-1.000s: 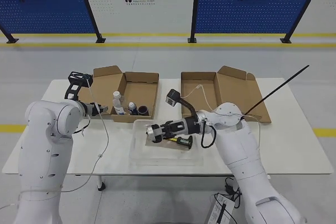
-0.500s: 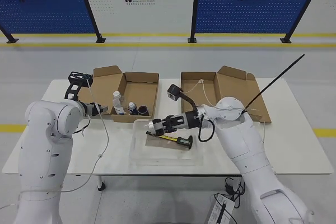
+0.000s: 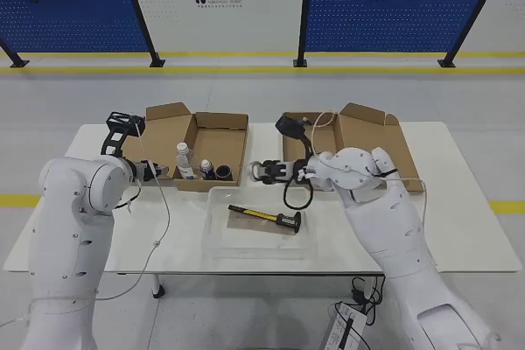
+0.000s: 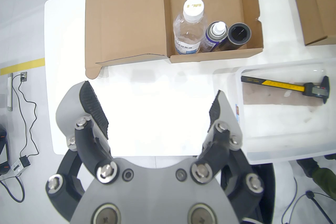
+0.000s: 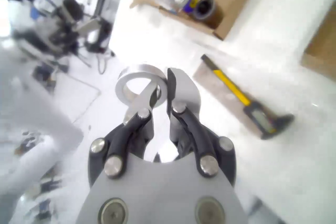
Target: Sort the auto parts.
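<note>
My right gripper [image 5: 161, 86] is shut on a silver metal ring [image 5: 140, 89], one finger passing through its hole. In the top view this gripper [image 3: 261, 171] hangs above the table between the two cardboard boxes, beyond the clear tray [image 3: 217, 247]. A yellow and black caliper [image 3: 264, 215] lies in that tray on a brown sheet. My left gripper [image 4: 152, 104] is open over bare table in front of the left box [image 4: 126, 25], which holds a clear bottle [image 4: 189, 28], a spray can [image 4: 215, 36] and a black cylinder [image 4: 239, 33].
The right box [image 3: 332, 140] stands open at the back, with its flaps spread. A white cable trails from the right arm over that box. The table's front right part [image 3: 455, 219] is bare.
My right gripper has moved off from above the clear tray with the ring and swung back toward the gap between the boxes. The left arm has stayed still.
</note>
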Controlling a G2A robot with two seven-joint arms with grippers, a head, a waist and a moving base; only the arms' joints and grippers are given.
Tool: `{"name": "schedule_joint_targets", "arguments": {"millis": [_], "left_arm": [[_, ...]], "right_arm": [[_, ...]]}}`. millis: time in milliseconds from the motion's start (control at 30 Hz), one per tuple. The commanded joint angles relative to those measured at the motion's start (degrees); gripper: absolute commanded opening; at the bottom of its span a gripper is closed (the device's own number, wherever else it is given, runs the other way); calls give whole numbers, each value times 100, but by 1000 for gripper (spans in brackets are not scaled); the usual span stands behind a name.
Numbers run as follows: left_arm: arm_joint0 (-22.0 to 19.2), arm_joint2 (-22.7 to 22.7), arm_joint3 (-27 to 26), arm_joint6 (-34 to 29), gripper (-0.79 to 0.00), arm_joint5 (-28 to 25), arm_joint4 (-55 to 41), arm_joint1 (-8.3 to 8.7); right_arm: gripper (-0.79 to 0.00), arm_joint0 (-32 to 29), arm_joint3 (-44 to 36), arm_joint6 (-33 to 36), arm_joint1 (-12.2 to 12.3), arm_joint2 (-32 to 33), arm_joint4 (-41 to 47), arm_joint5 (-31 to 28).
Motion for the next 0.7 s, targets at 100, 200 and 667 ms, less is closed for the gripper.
{"name": "schedule_joint_targets", "arguments": {"millis": [100, 200, 667], "left_arm": [[0, 0, 0, 0, 0, 0, 0, 0], [0, 0, 0, 0, 0, 0, 0, 0], [0, 0, 0, 0, 0, 0, 0, 0]], "right_arm": [[-785, 69, -107, -311, 16, -289, -1017, 722], [-785, 90, -111, -415, 3, -418, -1226, 917], [-785, 21, -145, -632, 8, -381, -1187, 850]]}}
